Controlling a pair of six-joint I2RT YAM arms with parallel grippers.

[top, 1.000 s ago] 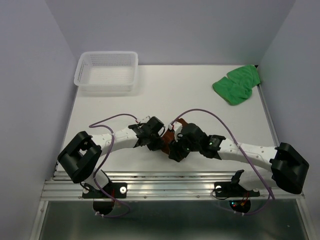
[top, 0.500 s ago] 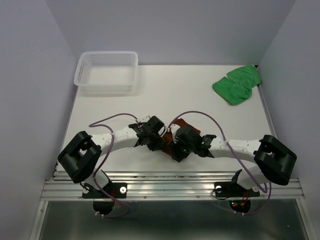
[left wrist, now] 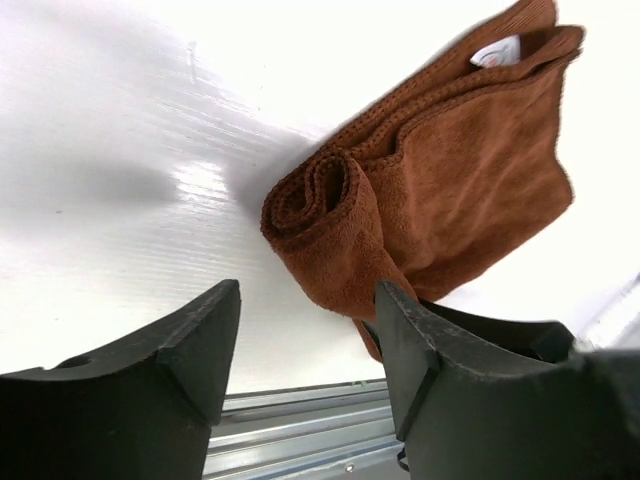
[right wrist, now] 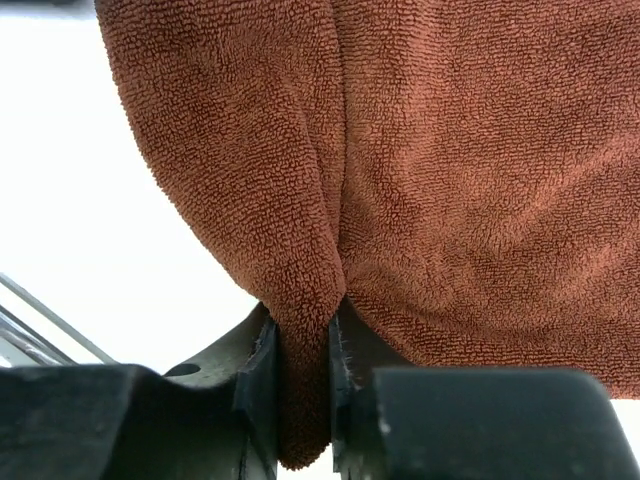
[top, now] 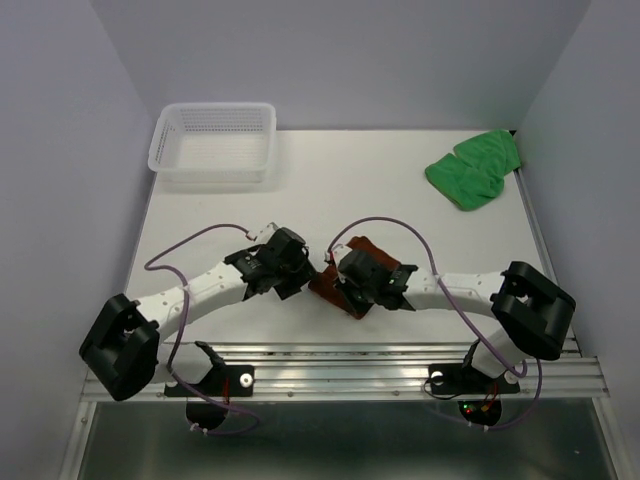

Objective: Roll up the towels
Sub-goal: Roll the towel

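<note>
The brown towel [left wrist: 440,190] lies on the counter [top: 300,200] at its near edge, between the two arms. One end of it is already wound into a small tight coil, and the rest is flat behind the coil, folded in layers, with a white label [left wrist: 497,50] at the far corner. The right tool [right wrist: 303,370] is closed on the brown towel: its wrist view shows a fold of the cloth pinched firmly between the two jaws. The left tool [left wrist: 305,310] stands wide open at the other side of the brown towel. Its fingers [left wrist: 190,350] hold nothing; the coil is just in front of them, and the right-hand finger is very close to the cloth, though it is not possible to say if it touches.

The step in hand seems to be the rolling of the brown towel, and only a small part of this work is done, because most of the cloth is not yet rolled. The next move probably asks the left tool to take or press its end of the coil, so that both ends turn together and the coil stays even and does not loosen.

The green towel [top: 473,168] lies crumpled well apart from the brown towel, to the far right, and it is not rolled at all. A white basket [top: 214,172] stands far to the back left of the brown towel.
</note>
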